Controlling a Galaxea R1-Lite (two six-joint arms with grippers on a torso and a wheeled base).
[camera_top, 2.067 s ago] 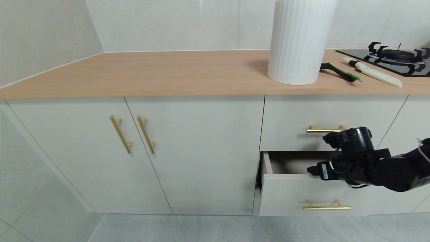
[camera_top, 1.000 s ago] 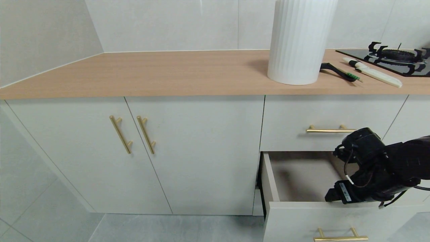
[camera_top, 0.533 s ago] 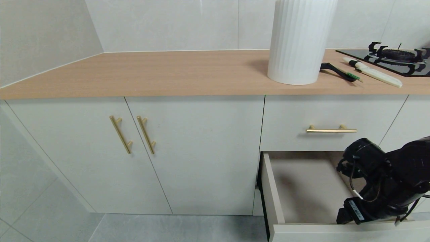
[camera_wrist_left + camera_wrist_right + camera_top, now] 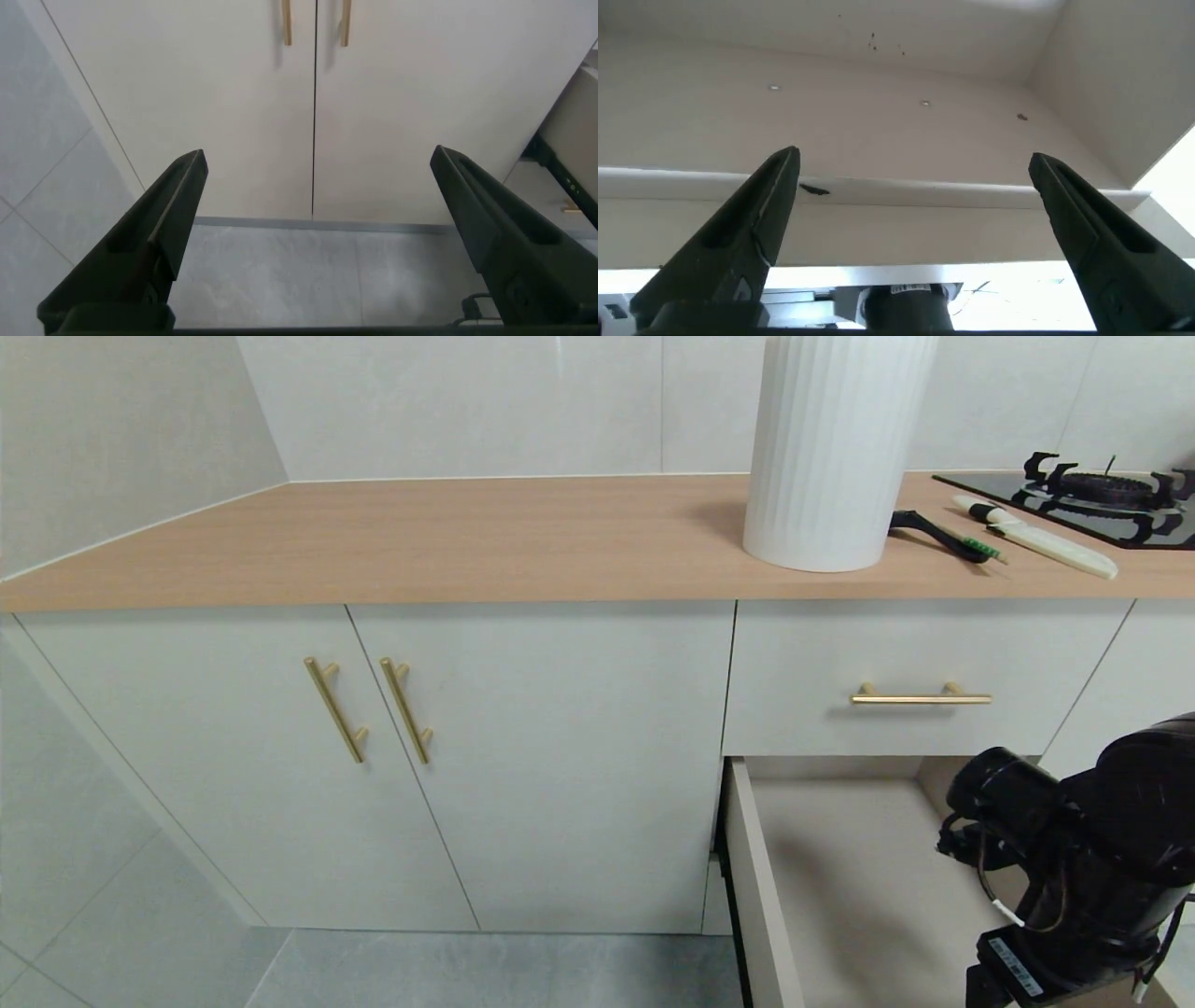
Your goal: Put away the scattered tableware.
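On the wooden countertop (image 4: 467, 537), near the stove, lie a black-handled utensil with a green tip (image 4: 938, 535) and a white knife (image 4: 1036, 538). The lower drawer (image 4: 754, 887) below them stands pulled far out, its beige floor bare. My right arm (image 4: 1083, 859) hangs over the drawer's near right corner. In the right wrist view, my right gripper (image 4: 913, 159) is open, with the drawer's front rim (image 4: 924, 191) running across between its fingers. My left gripper (image 4: 318, 157) is open and holds nothing, facing the double cabinet doors (image 4: 314, 93) and the floor.
A tall white ribbed container (image 4: 831, 448) stands on the counter beside the utensils. A black gas stove (image 4: 1102, 495) sits at the far right. The upper drawer (image 4: 920, 698) is closed, and so are the two doors with gold handles (image 4: 369, 709). Grey tiled floor (image 4: 467, 971) lies below.
The lower drawer has slid out much further toward me. My right arm has drawn back along with the drawer front, whose handle has left the picture.
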